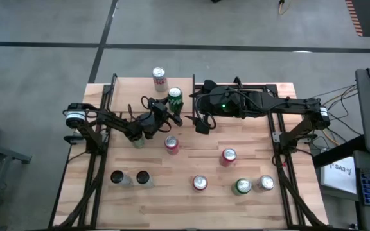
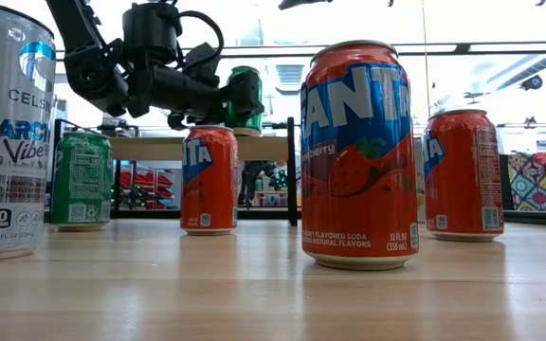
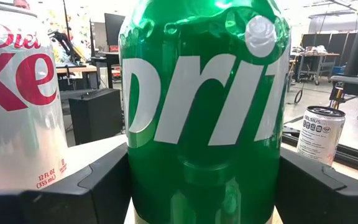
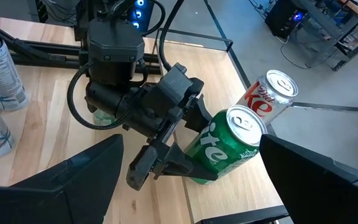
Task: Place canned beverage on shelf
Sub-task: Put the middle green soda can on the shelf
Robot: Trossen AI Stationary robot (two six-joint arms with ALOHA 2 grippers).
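Note:
A green Sprite can [image 1: 175, 97] stands upright on the shelf [image 1: 133, 90], a small light-wood board with black posts at the table's far side. My left gripper [image 1: 172, 108] is shut on this can. Right beside it on the board stands a Diet Coke can [image 1: 160, 78]. In the low view the green can [image 2: 245, 95] has its bottom at the level of the board's top [image 2: 150, 148]; whether it rests there I cannot tell. My right gripper [image 1: 202, 125] hangs open above the table just right of the shelf, touching nothing. My left gripper pinches the green can's round side walls [image 3: 135, 180] between its two fingers, about halfway up the can. The fingers [image 4: 180, 163] lie level and come from the table's near left. The can stays upright, with the Diet Coke can [image 3: 14, 93] close beside it.
Loose cans stand across the table's middle and near part: red Fanta cans [image 1: 171, 144] [image 1: 229, 156] [image 1: 200, 183], a green can [image 1: 243, 186], a silver one [image 1: 266, 183] and two dark-topped ones [image 1: 117, 178] [image 1: 142, 178]. Another green can [image 1: 138, 140] stands under my left arm.

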